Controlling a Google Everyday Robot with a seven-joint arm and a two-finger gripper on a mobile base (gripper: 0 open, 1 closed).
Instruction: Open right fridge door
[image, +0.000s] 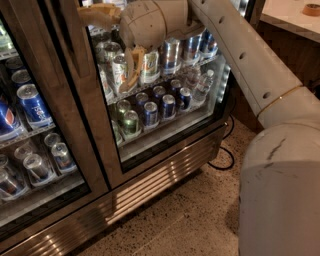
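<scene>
The fridge fills the left and middle of the camera view, with a ribbed steel grille at its base. The right fridge door has a brushed steel frame and a glass pane, with shelves of cans and bottles behind it. A dark gasket edge runs down its left side. My gripper is at the top of the view, reaching left against the upper left frame of this door, where its handle runs. My white arm crosses in front of the glass from the right.
The left glass door shows blue Pepsi cans. A black cable lies on the speckled floor by the fridge's right corner. A wooden counter with a light top stands at the far right. My white base fills the lower right.
</scene>
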